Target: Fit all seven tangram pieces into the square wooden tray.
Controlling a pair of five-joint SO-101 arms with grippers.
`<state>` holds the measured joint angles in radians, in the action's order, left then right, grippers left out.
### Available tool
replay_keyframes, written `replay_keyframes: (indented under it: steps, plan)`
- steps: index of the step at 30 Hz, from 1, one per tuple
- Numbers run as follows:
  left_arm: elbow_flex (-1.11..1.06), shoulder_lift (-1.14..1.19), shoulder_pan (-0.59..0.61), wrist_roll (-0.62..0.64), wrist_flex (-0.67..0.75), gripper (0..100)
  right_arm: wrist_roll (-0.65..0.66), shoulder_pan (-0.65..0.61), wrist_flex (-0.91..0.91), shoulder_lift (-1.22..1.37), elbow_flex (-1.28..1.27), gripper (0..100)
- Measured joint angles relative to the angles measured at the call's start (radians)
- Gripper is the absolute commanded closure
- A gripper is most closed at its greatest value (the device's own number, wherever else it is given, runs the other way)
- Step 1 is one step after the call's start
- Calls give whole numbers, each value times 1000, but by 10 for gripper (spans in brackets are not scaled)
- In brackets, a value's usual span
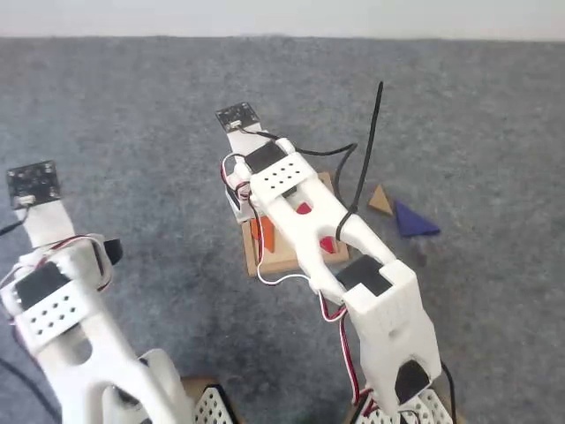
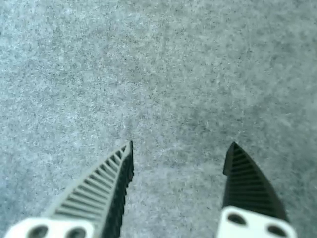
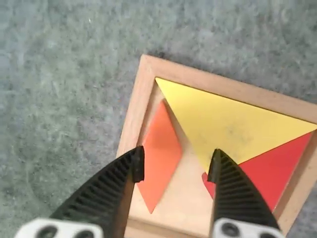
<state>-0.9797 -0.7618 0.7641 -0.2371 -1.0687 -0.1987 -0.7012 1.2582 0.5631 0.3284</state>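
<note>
My right gripper (image 3: 177,153): jaws apart, holding nothing, over the tray (image 3: 132,119). Inside: orange parallelogram (image 3: 158,158), yellow triangle (image 3: 223,119), red triangle (image 3: 267,168). Outside: blue triangle (image 1: 413,219). My left gripper (image 2: 181,146): wide. Likely best: I press the parallelogram flush to the rim.

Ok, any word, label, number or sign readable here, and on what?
None can be read.
The square wooden tray, the yellow triangle, the orange parallelogram and the red triangle in it are plain.
So are the blue triangle and the tan triangle on the grey carpet.
The dark circuit board at one arm's tip and the one at the other's bear marks too small to read.
</note>
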Motion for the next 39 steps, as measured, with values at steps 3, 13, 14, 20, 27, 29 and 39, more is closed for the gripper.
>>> replay_keyframes:
  steps: [3, 13, 14, 20, 27, 29, 39]
  plan:
    - [0, 0, 0, 0, 0, 717, 6, 2, 3, 0, 0, 794]
    - [0, 0, 0, 0, 0, 717, 57, 91, 141, -57, -9, 902]
    - [0, 0, 0, 0, 0, 717, 57, 91, 127, -83, -31, 901]
    - [0, 0, 0, 0, 0, 717, 57, 51, -91, -284, -342, 903]
    - [0, 0, 2, 0, 0, 717, 57, 25, -278, -353, -534, 905]
    - [0, 0, 0, 0, 0, 717, 57, 14, -290, -354, -539, 905]
    - [0, 0, 0, 0, 0, 717, 57, -29, -296, -241, -496, 905]
